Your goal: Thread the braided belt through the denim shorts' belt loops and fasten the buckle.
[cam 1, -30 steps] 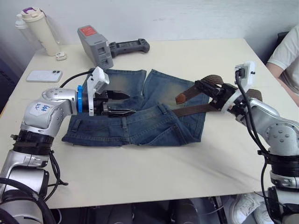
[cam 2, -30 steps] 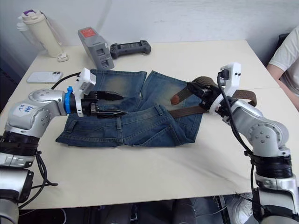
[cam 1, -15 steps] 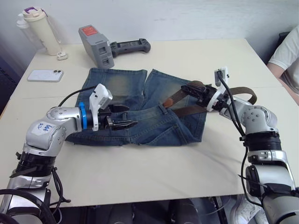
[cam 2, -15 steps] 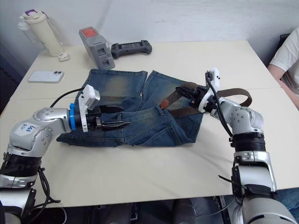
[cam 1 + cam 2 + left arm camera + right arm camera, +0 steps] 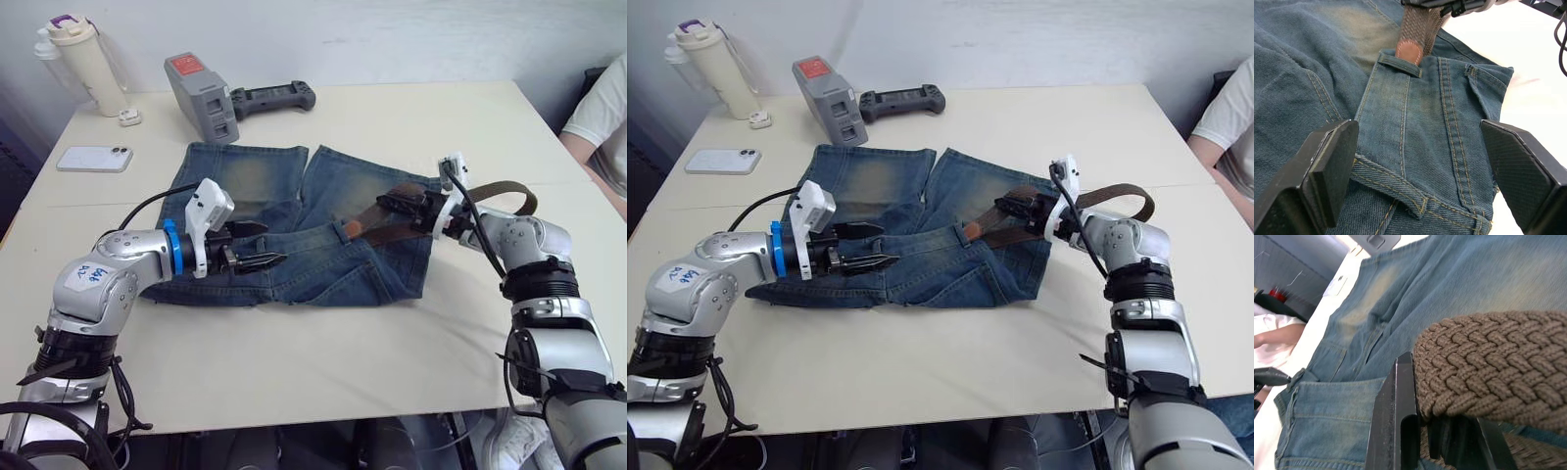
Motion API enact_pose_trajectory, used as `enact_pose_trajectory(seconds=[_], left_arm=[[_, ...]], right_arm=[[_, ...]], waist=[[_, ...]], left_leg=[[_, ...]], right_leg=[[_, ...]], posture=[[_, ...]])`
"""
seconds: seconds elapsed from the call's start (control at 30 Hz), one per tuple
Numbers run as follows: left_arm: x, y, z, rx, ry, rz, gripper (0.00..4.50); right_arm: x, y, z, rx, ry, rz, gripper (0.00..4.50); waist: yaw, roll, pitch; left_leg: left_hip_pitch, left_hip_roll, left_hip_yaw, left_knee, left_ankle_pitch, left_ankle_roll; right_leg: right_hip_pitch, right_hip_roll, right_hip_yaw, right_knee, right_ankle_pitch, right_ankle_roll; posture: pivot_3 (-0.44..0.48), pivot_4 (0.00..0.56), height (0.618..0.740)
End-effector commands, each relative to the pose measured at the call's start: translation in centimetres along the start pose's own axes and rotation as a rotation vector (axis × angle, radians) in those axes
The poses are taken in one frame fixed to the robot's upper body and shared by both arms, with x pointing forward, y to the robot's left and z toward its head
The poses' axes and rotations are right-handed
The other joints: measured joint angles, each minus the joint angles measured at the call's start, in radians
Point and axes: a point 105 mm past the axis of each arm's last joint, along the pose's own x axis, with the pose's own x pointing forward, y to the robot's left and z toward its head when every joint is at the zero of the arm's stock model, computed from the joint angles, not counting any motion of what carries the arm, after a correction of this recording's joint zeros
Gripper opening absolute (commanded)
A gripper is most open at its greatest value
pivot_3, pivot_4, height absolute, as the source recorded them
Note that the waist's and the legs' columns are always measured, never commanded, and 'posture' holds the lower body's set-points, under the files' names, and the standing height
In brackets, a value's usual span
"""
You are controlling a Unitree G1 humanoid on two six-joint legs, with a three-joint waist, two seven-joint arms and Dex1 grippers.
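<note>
The shorts (image 5: pixel 294 230) lie flat in the middle of the table (image 5: pixel 323 352), with the waistband toward the robot and the legs pointing away. The belt (image 5: pixel 377 213) lies across the right side of the shorts; its rounded leather tip (image 5: pixel 1409 49) is just at a belt loop (image 5: pixel 1399 65) on the waistband, touching its upper edge. The rest of the belt runs back over the table edge of the shorts and curves behind the right arm. The right gripper (image 5: pixel 416 206) is closed on the belt, with the braided strap pressed between its fingers (image 5: pixel 1396 426). The left gripper (image 5: pixel 257 245) hovers over the waistband, its fingers (image 5: pixel 1327 166) wide open and holding nothing.
</note>
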Motion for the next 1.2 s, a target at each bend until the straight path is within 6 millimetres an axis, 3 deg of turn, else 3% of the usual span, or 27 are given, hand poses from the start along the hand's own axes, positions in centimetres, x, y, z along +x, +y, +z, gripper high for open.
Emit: enact_pose_trajectory(seconds=[0.03,0.23,0.37,0.63,0.8,1.07,1.2], left_arm=[[-0.1,-0.4,1.0,0.044,-0.041,0.008,4.36],[0.4,-1.1,0.7,0.017,-0.047,-0.003,4.36],[0.7,-1.2,0.6,-0.006,-0.042,0.007,4.36],[2.0,-1.2,0.4,-0.017,-0.022,0.001,4.36],[2.6,-1.3,0.8,-0.008,-0.031,-0.016,4.36],[2.8,-1.4,0.6,-0.004,-0.025,-0.021,4.36],[3.0,-1.4,0.5,0.000,-0.023,-0.022,4.50]], right_arm=[[0.9,0.9,0.8,-0.002,-0.025,0.051,0.00],[3.3,1.5,1.0,0.016,-0.078,0.059,0.00],[3.7,2.0,1.1,0.025,-0.103,0.072,0.00],[4.5,3.8,-1.2,-0.003,-0.073,0.087,0.00],[5.2,3.2,-3.1,-0.076,-0.014,0.000,0.00],[5.9,4.6,-4.4,-0.134,0.010,-0.004,0.00],[5.4,4.9,-3.9,-0.127,-0.015,0.007,1.51]], waist=[[-0.001,0.000,0.000],[-0.010,0.000,0.000],[-0.011,0.000,0.000],[-0.023,0.000,0.000],[-0.023,0.001,-0.001],[-0.025,0.000,-0.001],[-0.025,0.000,-0.001]], left_leg=[[0.000,0.000,0.000,0.000,0.000,0.000],[0.000,0.000,0.000,-0.001,0.000,-0.001],[0.000,0.000,0.000,-0.001,0.000,-0.001],[0.000,0.000,-0.001,-0.002,0.001,-0.001],[0.000,0.000,-0.001,-0.002,0.001,-0.002],[0.000,0.000,-0.001,-0.002,0.001,-0.002],[0.000,0.000,-0.001,-0.002,0.001,-0.002]], right_leg=[[0.000,0.000,0.000,0.000,0.000,0.000],[-0.002,0.000,0.000,0.002,0.000,0.000],[-0.002,0.000,0.000,0.003,0.000,0.000],[-0.003,0.000,0.001,0.004,0.000,0.000],[-0.003,0.000,0.001,0.005,0.000,0.000],[-0.005,0.000,0.001,0.008,0.000,0.000],[-0.006,0.000,0.002,0.010,0.000,0.000]], posture=[[0.000,0.150,0.650],[0.000,0.150,0.650],[0.000,0.150,0.650],[0.000,0.150,0.650],[0.000,0.150,0.650],[0.000,0.150,0.650],[0.000,0.150,0.650]])
